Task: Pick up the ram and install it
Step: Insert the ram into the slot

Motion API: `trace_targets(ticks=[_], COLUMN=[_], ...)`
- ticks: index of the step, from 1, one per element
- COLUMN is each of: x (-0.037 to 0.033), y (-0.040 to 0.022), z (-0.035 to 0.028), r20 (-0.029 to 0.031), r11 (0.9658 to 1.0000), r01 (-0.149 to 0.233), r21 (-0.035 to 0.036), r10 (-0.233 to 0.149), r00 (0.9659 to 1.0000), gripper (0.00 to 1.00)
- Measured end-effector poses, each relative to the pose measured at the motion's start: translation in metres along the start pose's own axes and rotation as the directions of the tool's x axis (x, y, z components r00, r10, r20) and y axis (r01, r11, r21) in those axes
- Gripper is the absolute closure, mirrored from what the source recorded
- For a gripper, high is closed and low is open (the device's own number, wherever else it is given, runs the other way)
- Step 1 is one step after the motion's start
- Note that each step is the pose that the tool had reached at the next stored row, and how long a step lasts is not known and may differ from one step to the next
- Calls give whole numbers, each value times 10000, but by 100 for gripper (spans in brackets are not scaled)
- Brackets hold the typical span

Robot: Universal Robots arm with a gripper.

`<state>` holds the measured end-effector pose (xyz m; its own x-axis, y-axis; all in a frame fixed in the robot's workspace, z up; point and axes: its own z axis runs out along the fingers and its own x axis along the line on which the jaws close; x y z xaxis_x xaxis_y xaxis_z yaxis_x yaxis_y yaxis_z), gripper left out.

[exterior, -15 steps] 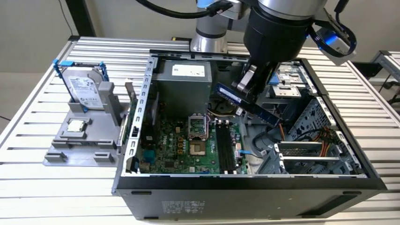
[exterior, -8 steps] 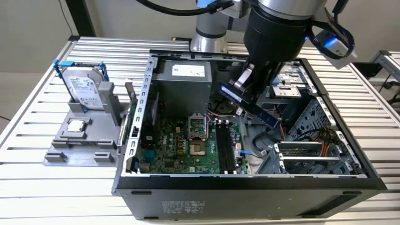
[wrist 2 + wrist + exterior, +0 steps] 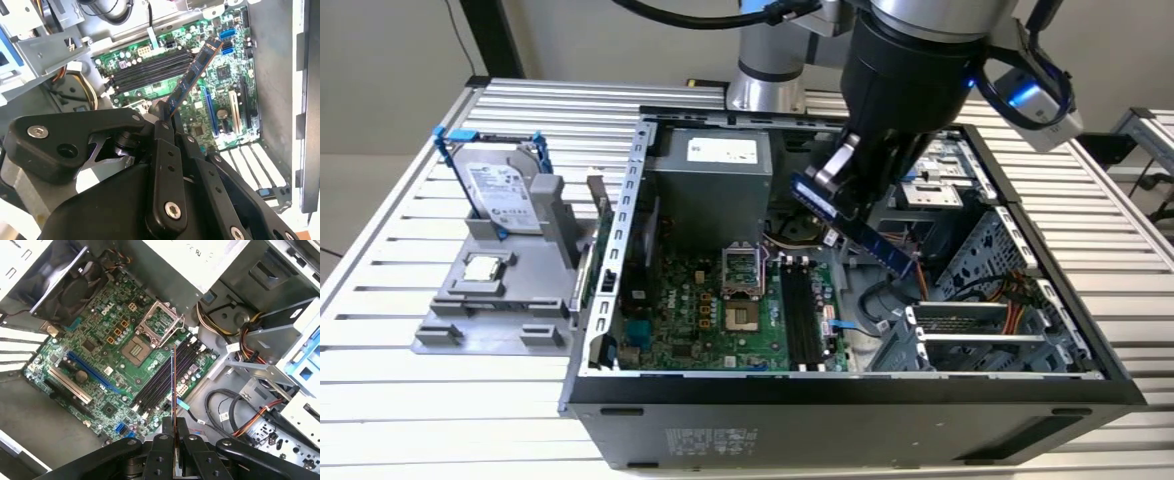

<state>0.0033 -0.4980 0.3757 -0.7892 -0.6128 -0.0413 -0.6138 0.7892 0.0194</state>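
Note:
My gripper (image 3: 843, 190) hangs over the open computer case (image 3: 607, 300) and is shut on the ram (image 3: 881, 245), a long dark blue stick held tilted above the motherboard. In the second wrist view the ram (image 3: 192, 77) juts out from between the black fingers (image 3: 162, 131) towards the board. The first wrist view has the ram (image 3: 173, 385) edge-on, hovering over the row of black memory slots (image 3: 160, 385) and running at a clear angle to them. My gripper (image 3: 174, 432) clamps it near its middle. The slots (image 3: 801, 300) lie below, apart from the stick.
A grey stand (image 3: 494, 300) at the exterior view's left carries a silver hard drive (image 3: 500, 190) in a blue frame and a small processor chip (image 3: 483, 267). Inside the case sit the power supply (image 3: 714, 175), processor socket (image 3: 740, 270), drive cage (image 3: 987, 330) and loose cables (image 3: 225, 410).

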Motion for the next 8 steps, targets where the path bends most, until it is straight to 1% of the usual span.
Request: trace_targets(ticks=[4, 8], x=[0, 0], y=[0, 0], z=[0, 0], r20=[7, 16], r11=[9993, 9969], r01=[-360, -789], r21=[14, 32], r10=[360, 789], r00=[9994, 9969], gripper=[100, 100])
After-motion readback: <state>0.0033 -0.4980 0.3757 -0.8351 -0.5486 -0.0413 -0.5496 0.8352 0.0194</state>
